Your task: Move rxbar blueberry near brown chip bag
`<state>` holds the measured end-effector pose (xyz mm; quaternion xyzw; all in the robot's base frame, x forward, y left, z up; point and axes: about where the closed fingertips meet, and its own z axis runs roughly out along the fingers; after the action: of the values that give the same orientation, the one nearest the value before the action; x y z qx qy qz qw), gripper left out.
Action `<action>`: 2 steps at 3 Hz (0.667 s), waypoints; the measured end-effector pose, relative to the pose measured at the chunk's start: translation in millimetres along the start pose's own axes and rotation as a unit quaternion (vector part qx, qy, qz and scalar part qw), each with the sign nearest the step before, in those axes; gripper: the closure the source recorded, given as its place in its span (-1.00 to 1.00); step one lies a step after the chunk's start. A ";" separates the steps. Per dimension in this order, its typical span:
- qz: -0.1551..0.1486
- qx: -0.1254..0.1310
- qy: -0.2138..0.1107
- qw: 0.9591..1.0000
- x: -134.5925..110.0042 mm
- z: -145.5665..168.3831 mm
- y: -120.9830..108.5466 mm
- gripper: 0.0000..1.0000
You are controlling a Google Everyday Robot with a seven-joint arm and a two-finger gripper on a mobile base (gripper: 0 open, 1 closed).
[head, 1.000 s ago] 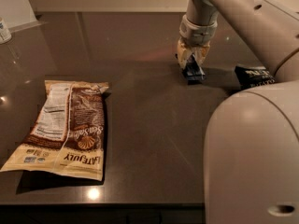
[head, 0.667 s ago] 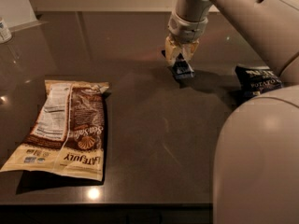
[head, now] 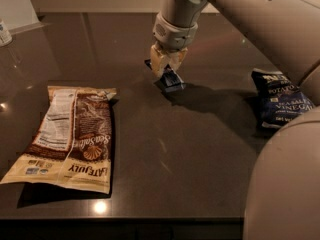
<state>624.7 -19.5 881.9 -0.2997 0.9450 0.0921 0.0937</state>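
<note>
The brown chip bag [head: 70, 137] lies flat at the left of the dark table, with "Late July" and "Sea Salt" lettering and a white nutrition panel. My gripper [head: 166, 68] hangs from the arm at the upper middle, right of the bag. It is shut on the rxbar blueberry [head: 169, 79], a small dark blue bar that sticks out below the cream fingers and is held just above the table. The bar is about a hand's width from the bag's top right corner.
A dark blue chip bag [head: 282, 100] lies at the right, partly behind my arm's pale body [head: 285, 184]. A white container [head: 5, 32] stands at the far left edge. The table's front edge runs along the bottom.
My gripper has moved left with the rxbar blueberry in it, closer to the brown chip bag. The bags have not moved.
</note>
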 end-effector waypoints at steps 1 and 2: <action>-0.024 -0.022 0.004 0.999 1.1 6.5 31.5 1.00; -0.039 -0.038 0.009 0.998 5.1 11.5 58.2 1.00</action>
<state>588.0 27.1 876.5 -0.3408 0.9290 0.1212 0.0778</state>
